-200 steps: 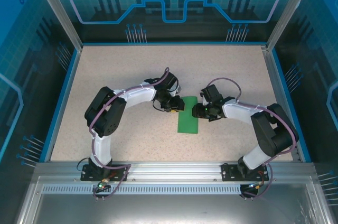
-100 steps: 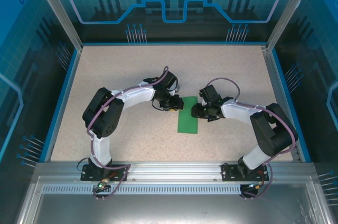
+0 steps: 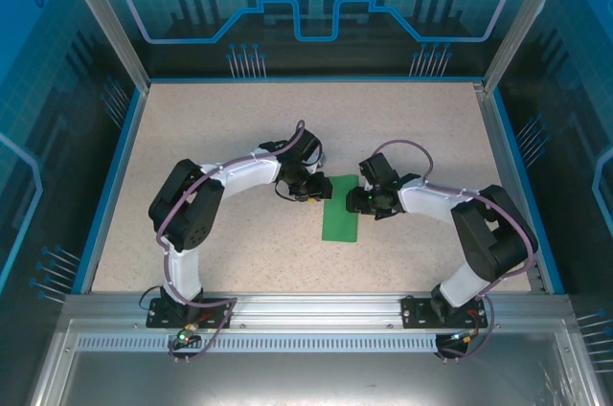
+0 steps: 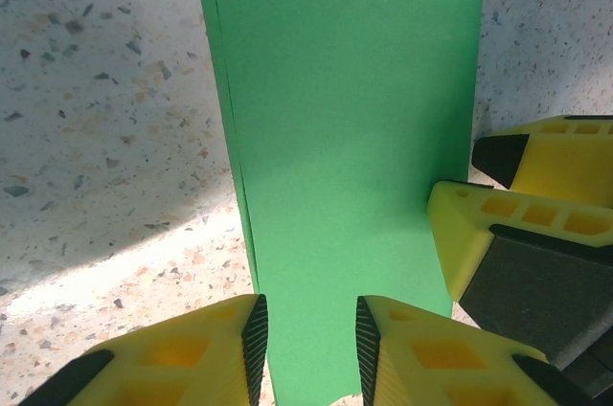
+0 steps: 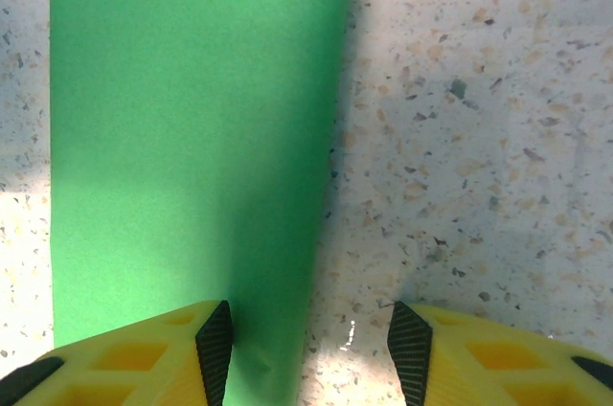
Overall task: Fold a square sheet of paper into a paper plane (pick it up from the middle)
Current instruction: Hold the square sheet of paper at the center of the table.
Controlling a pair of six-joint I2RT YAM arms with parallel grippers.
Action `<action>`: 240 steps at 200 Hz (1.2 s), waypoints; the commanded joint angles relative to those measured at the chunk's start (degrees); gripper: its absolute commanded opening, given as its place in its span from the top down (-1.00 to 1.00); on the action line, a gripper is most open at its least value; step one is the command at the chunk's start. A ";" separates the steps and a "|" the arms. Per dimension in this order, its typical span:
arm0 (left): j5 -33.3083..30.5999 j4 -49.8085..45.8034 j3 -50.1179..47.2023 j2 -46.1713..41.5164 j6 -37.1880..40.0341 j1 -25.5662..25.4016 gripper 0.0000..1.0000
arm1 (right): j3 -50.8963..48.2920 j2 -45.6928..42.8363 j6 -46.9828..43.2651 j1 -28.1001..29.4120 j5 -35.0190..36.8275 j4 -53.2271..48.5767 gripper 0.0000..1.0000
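Observation:
The square sheet of paper (image 3: 341, 214) is bright green and lies flat mid-table, folded into a narrow upright rectangle with a doubled edge on its left side. My left gripper (image 3: 314, 192) sits low at the sheet's upper left. In the left wrist view this gripper (image 4: 310, 334) is open, with the paper (image 4: 345, 119) lying under the gap between its jaws. My right gripper (image 3: 356, 200) is at the sheet's upper right edge. In the right wrist view it (image 5: 311, 349) is open and straddles the paper's (image 5: 182, 119) edge, one finger over green and one over bare table.
The speckled beige table (image 3: 230, 128) is ringed by a blue rim and dark, blue-patterned enclosure walls (image 3: 105, 167). The right gripper's yellow fingers (image 4: 517, 224) show close beside the left gripper at the paper's edge. Both arm bases stand on the metal rail (image 3: 306, 310) at the near side.
The right gripper's jaws have widened slightly. Both arms have stayed almost still. The sheet has not moved.

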 commanded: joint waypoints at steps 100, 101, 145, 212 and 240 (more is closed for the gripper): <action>-0.09 -1.63 0.10 -0.74 0.16 -0.41 0.33 | 0.66 2.67 -1.34 1.55 -0.53 2.07 -0.02; -0.09 -1.62 0.08 -0.73 0.16 -0.39 0.33 | 0.63 2.68 -1.39 1.58 -0.53 2.07 -0.02; 0.00 -1.63 0.47 -0.39 0.11 -0.44 0.33 | 0.71 2.60 -2.14 1.72 -0.64 2.24 -0.01; 0.09 -1.69 0.41 -0.33 0.09 -0.37 0.32 | 1.15 3.22 -1.73 2.21 -0.71 2.60 -0.02; 0.05 -1.65 0.30 -0.28 0.05 -0.37 0.32 | 1.21 3.42 -1.27 2.23 -0.71 2.77 -0.02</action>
